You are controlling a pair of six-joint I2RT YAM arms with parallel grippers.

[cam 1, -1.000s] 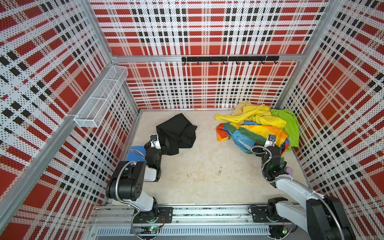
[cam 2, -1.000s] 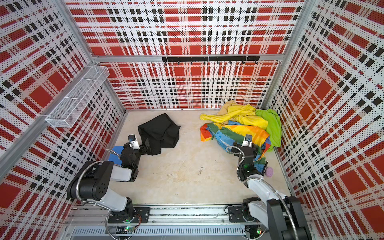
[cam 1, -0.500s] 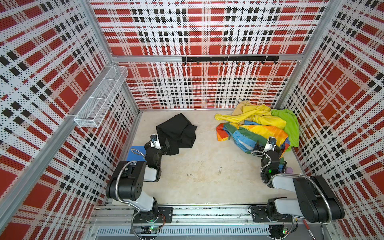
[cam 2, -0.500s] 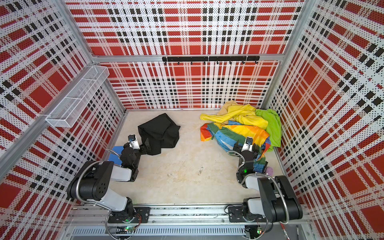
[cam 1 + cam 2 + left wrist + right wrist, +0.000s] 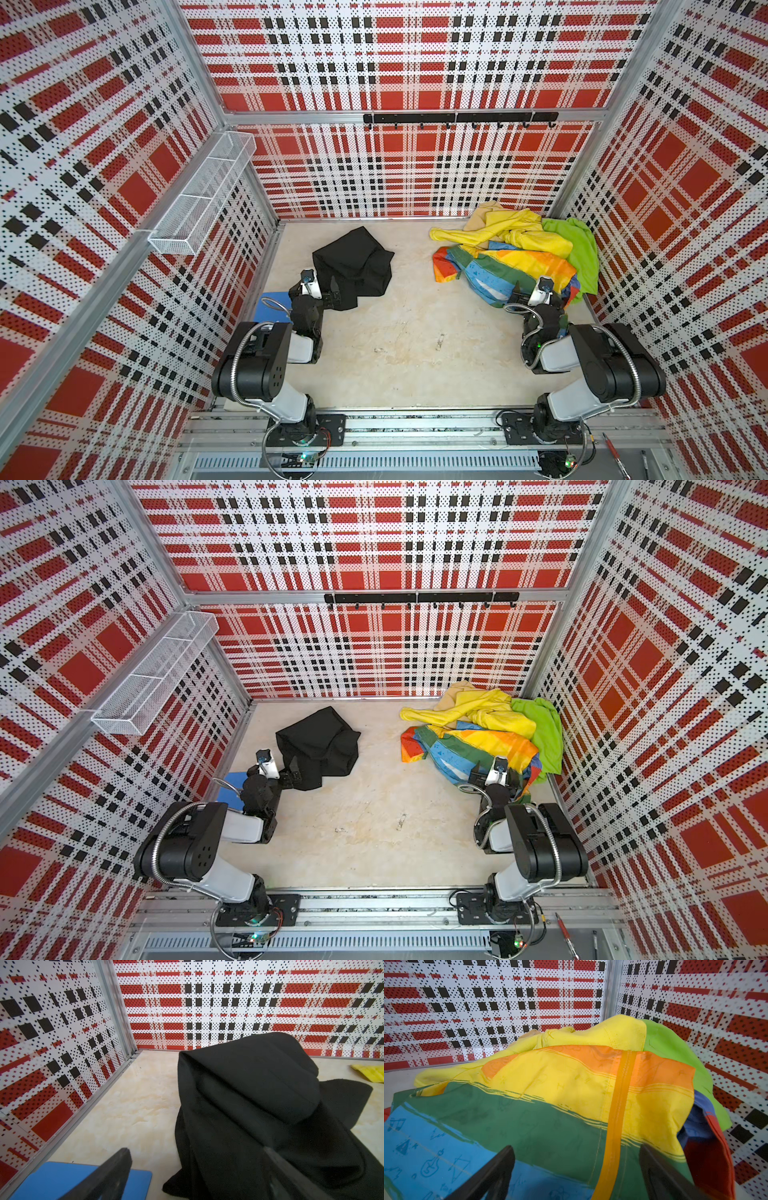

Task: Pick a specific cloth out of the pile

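The black cloth (image 5: 353,266) (image 5: 318,746) lies crumpled on the floor at the left, apart from the pile. My left gripper (image 5: 328,291) (image 5: 291,771) stands open at its near edge. In the left wrist view the cloth (image 5: 259,1105) fills the space ahead, and the left gripper (image 5: 195,1149) has one finger over the fabric. The pile (image 5: 515,253) (image 5: 486,733) of yellow, lime green, tan and rainbow-patched fabric sits at the back right. My right gripper (image 5: 525,293) (image 5: 484,771) is open at its near edge. The right gripper (image 5: 576,1147) hangs over the rainbow sheet (image 5: 550,1126).
A blue pad (image 5: 272,303) (image 5: 83,1178) lies by the left wall beside the left gripper. A wire basket (image 5: 203,199) hangs on the left wall and a black hook rail (image 5: 457,118) on the back wall. Bare floor (image 5: 415,332) stretches between the arms.
The right arm's elbow has folded up and back toward its base, while its gripper stays at the pile's near edge. The left arm and both fabrics have not moved.
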